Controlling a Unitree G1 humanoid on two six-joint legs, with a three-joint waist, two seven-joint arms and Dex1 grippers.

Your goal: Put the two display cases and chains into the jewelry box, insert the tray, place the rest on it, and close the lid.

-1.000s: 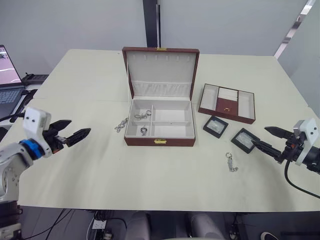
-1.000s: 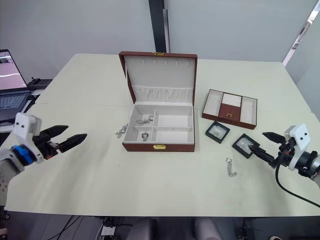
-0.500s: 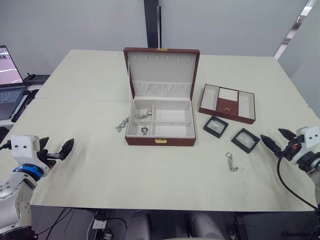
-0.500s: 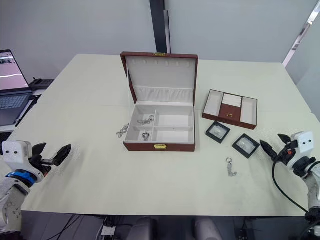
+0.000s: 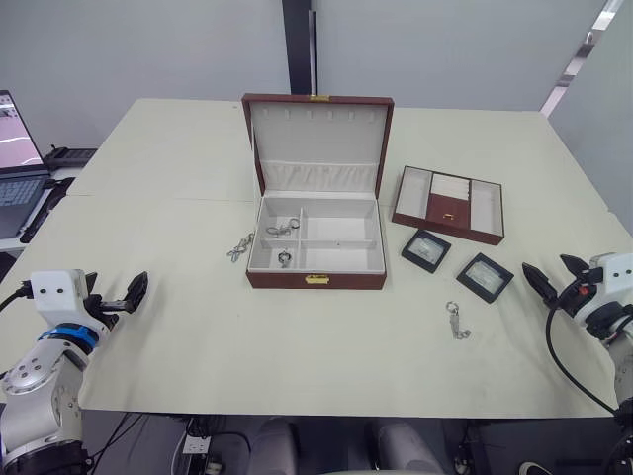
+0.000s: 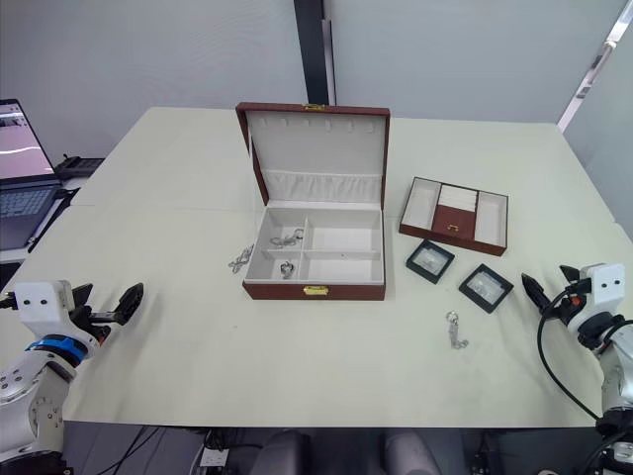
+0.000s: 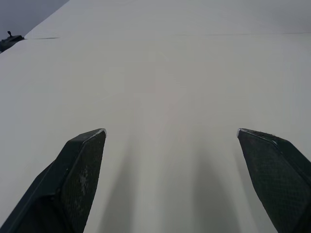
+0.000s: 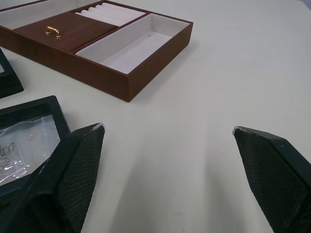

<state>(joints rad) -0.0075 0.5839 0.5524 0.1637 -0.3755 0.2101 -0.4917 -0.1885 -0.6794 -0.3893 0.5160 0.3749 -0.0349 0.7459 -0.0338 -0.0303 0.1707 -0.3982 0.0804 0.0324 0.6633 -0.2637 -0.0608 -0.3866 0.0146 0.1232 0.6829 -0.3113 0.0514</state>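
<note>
Display cases (image 5: 485, 277) lie near the table's (image 5: 198, 336) right edge, beside the tray (image 5: 449, 205). Right gripper (image 5: 550, 278), spread wide and empty, should straddle the nearer case's frame squarely, then carry it to the jewelry box (image 5: 315, 247). Left gripper (image 7: 180, 160) also wide.

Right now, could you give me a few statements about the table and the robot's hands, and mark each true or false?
1. The lid of the jewelry box stands open. True.
2. Both display cases lie inside the box. False: they lie on the table, on the box's right.
3. The tray sits on the table beside the box, not in it. True.
4. The right gripper is clamped on a case. False: it is open and holds nothing.
5. A chain lies on the table near the front edge. True.
6. The left gripper holds a chain. False: it is open and empty.
</note>
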